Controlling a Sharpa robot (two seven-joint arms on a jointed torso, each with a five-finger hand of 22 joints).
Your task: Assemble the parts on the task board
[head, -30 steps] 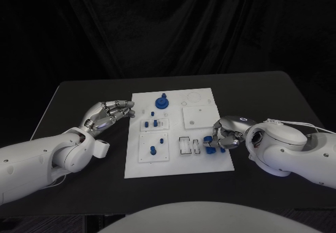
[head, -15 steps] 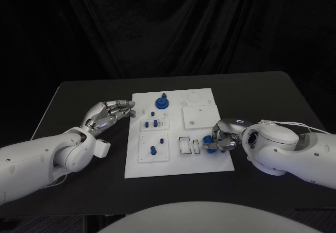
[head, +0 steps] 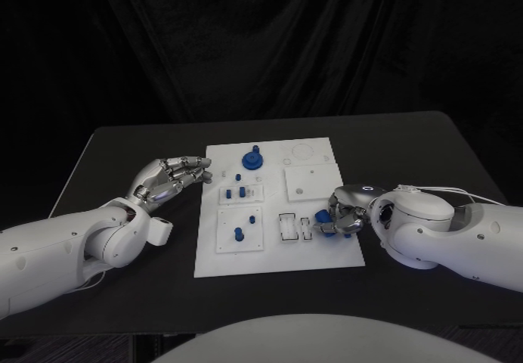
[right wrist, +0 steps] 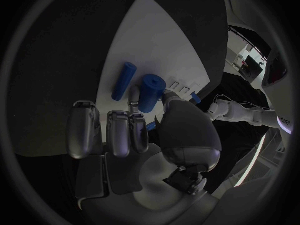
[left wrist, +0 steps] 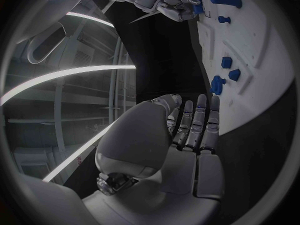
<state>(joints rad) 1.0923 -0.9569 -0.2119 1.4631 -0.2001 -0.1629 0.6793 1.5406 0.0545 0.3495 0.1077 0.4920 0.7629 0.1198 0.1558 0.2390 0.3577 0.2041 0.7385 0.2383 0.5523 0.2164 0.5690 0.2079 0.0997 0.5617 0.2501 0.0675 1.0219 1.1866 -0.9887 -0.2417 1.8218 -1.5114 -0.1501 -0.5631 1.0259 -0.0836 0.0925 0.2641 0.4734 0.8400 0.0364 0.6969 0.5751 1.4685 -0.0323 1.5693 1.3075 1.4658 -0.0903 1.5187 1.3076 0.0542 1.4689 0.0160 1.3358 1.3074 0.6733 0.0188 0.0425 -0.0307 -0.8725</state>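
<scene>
The white task board lies flat in the middle of the black table. The right hand is at the board's right edge, near the corner closest to the robot. Its thumb and fingers pinch a short blue cylinder, and it looks as if the end of it touches the board, but that is hard to tell. A longer blue peg lies flat on the board just beside the cylinder. The left hand hovers over the table just off the board's left edge. Its fingers are held out side by side and hold nothing. A round blue knob stands on the far part of the board. Small blue parts sit in the raised blocks in the board's middle.
</scene>
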